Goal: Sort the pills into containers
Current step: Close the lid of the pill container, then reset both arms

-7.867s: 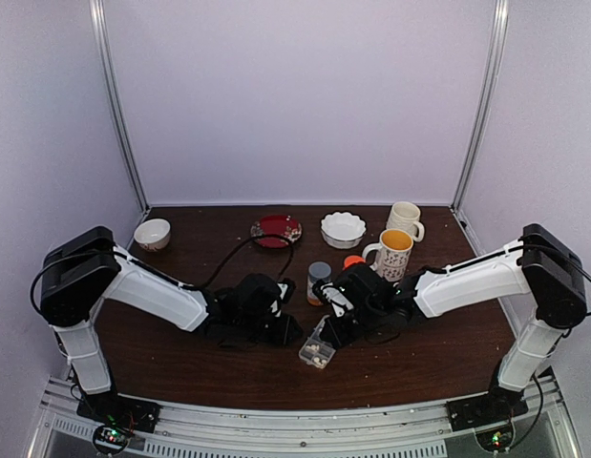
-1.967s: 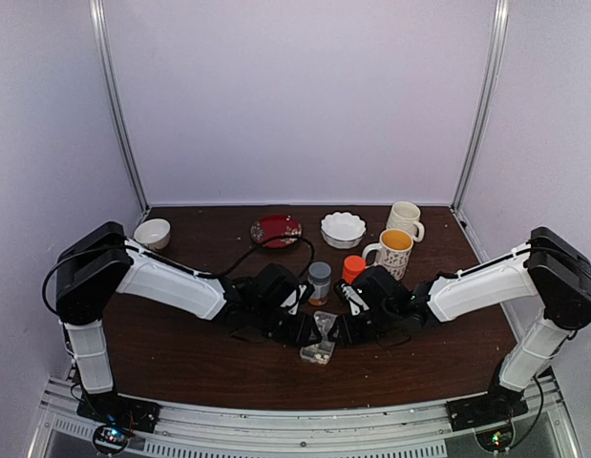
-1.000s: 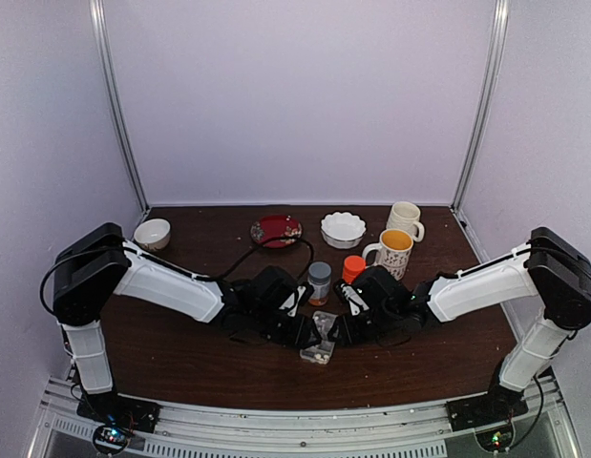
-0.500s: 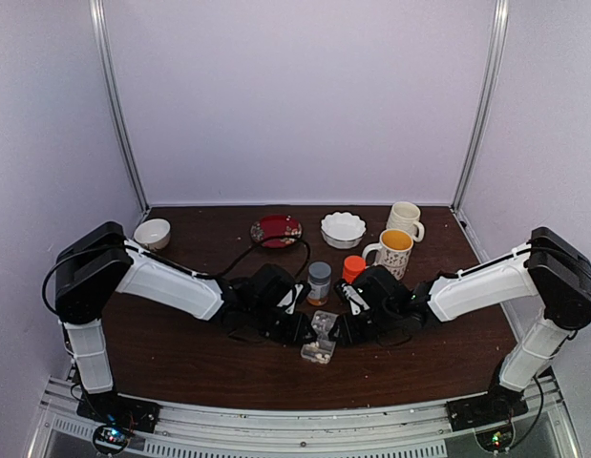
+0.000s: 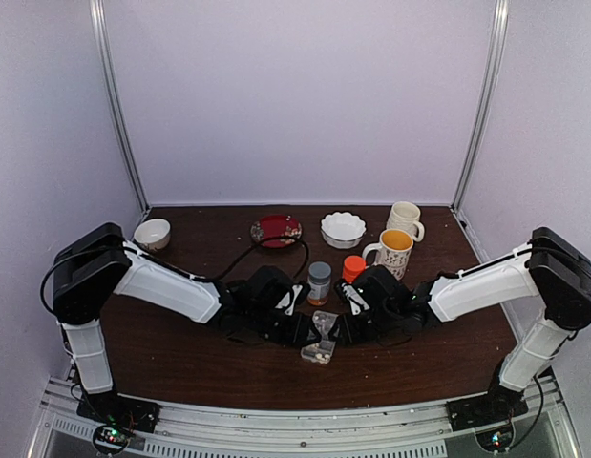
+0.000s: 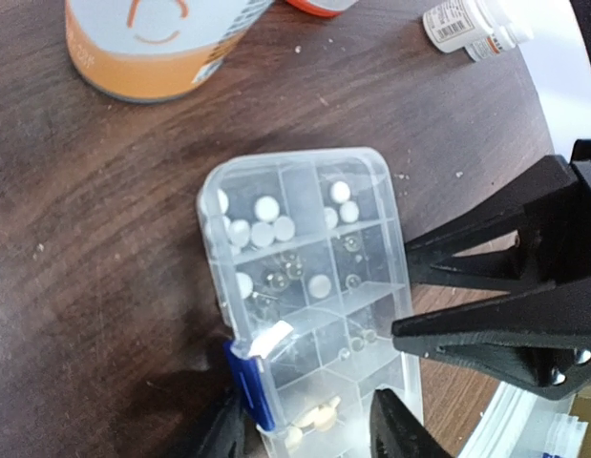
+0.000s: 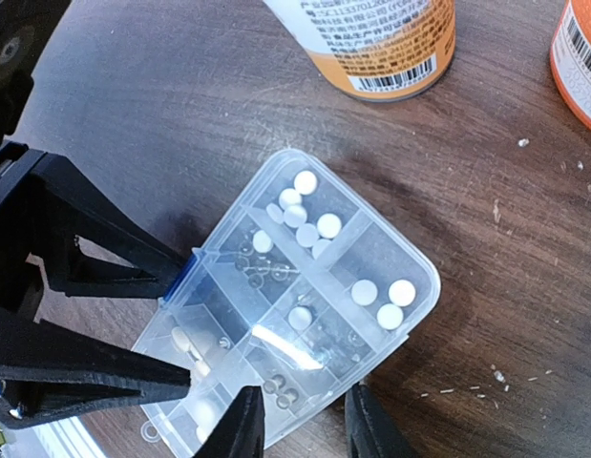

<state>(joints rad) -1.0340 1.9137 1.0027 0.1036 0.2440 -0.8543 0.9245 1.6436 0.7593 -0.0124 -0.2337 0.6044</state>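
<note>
Centrally, left claw (image 6: pixel 309 415) apart astride pill box (image 6: pixel 305 248), right claw (image 7: pixel 302 410) alongside, state unclear

Enclosure | back wall (image 5: pixel 295 95) and side walls: plain pale lilac | posts (image 5: pixel 118 105): aluminium, back corners | bench (image 5: pixel 200 367): dark brown wood | rail (image 5: pixel 295 420): metal, near edge | light: even

Pill box (image 6: pixel 305 286) clear glossy plastic, blue plastic latch (image 6: pixel 249 382) by left fingers (image 6: pixel 395 429); pills (image 6: pixel 266 205) smooth, matt; table (image 6: pixel 104 239) dark wood grain, slight sheen; fingers matt black plastic.
</note>
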